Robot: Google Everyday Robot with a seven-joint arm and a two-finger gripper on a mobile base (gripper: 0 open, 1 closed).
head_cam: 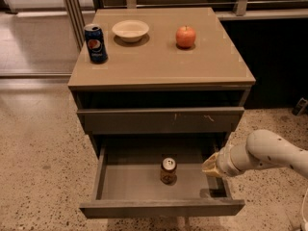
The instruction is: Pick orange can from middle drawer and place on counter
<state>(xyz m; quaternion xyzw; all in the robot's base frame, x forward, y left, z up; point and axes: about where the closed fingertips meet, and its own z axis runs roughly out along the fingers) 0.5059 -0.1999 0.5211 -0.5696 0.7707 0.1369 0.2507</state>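
Orange can [168,171] stands upright on the floor of the open middle drawer [130,189], about centre, slightly toward the right. It touches no wall and nothing else is in the drawer. Silver top faces up.

Handling, judged: small drink can, light if empty and moderate if full, can't tell which. Thin metal wall, rigid enough but dents under a hard squeeze. Smooth round side, so it could slip or twist in a loose pinch, and it tips easily if bumped near the top. Best hold looks like the mid-body, one pad on each side, coming from above or from the right, since the drawer walls limit a low side approach.

Gripper [211,166] sits over the drawer's right edge, right of the can and apart from it, holding nothing. Whether it is open or closed I cannot tell. White arm [269,153] comes in from the right.

The drawer front above [159,120] is closed and has pale scratches. Counter [159,66] holds a blue Pepsi can [96,43], a bowl [130,31] and an apple [186,36], the last two toward the back; the front half has room for the can.
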